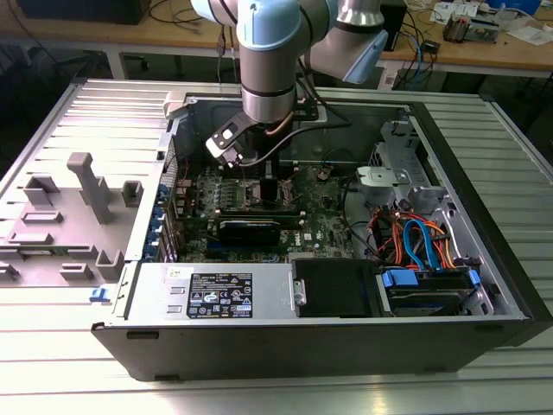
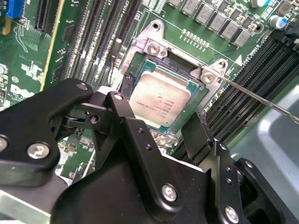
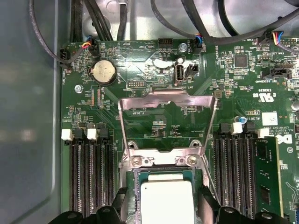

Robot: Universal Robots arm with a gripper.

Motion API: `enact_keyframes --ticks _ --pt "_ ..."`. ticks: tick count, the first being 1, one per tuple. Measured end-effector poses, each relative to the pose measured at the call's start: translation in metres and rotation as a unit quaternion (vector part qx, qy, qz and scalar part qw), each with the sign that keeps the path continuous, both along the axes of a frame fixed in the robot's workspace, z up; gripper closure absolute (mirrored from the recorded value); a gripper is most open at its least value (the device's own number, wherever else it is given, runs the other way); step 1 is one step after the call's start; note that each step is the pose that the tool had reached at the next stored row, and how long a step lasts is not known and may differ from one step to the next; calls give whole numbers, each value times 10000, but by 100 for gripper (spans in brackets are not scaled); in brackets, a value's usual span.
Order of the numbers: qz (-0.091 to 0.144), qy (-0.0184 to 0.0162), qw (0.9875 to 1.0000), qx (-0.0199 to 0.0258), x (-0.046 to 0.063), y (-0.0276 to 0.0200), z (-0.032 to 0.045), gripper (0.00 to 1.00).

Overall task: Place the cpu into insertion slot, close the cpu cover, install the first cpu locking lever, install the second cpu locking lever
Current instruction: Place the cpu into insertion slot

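Jaws of the gripper (image 2: 160, 109) stand spread, one black finger on either side of the cpu (image 3: 167, 201). In the first wrist view the slot's dark rim shows between finger and chip, so I judge they flank it rather than pinch it.

Across the exterior view from its left, grey plastic holders (image 1: 86, 186) sit on the ribbed table (image 1: 52, 346). Next comes the opened computer case (image 1: 302, 346), with the arm (image 1: 268, 60) reaching down into its middle over the green board (image 1: 324, 220). A tangle of orange and blue cables (image 1: 419, 242) lies toward the exterior view's right.

The cpu lies flat, silver top up, inside the insertion slot (image 3: 132, 193), and looks level and seated. The cpu cover (image 3: 166, 99) is swung up and back off the slot, with the board visible through its cut-out. One thin locking lever (image 2: 252, 94) juts out unlatched from a corner of the slot's frame, over the memory slots (image 2: 261, 65).

The step in hand reads as getting ready to grip the cpu. Doing it well means holding the chip level, its edges square to the rim, with no downward push on the contacts beneath. It also means not letting the fingers catch a chip edge, the raised cover or that lever.
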State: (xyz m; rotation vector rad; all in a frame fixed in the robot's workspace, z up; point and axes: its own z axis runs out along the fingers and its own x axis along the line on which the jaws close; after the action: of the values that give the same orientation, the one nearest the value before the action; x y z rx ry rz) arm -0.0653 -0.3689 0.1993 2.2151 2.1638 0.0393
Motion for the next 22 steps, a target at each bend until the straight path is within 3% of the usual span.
enact_keyframes --ticks 2,10,12,13,19,22 --pt "0 0 10000 0 0 21 0 31" --pt "-1 0 10000 -10 0 23 -3 31" --pt "-1 0 9999 -139 0 22 -3 31" --pt "-1 0 9999 -155 0 22 -3 31" --pt "-2 8 9999 -156 -1 22 39 31" --pt "-1 29 9999 -156 0 22 105 31"
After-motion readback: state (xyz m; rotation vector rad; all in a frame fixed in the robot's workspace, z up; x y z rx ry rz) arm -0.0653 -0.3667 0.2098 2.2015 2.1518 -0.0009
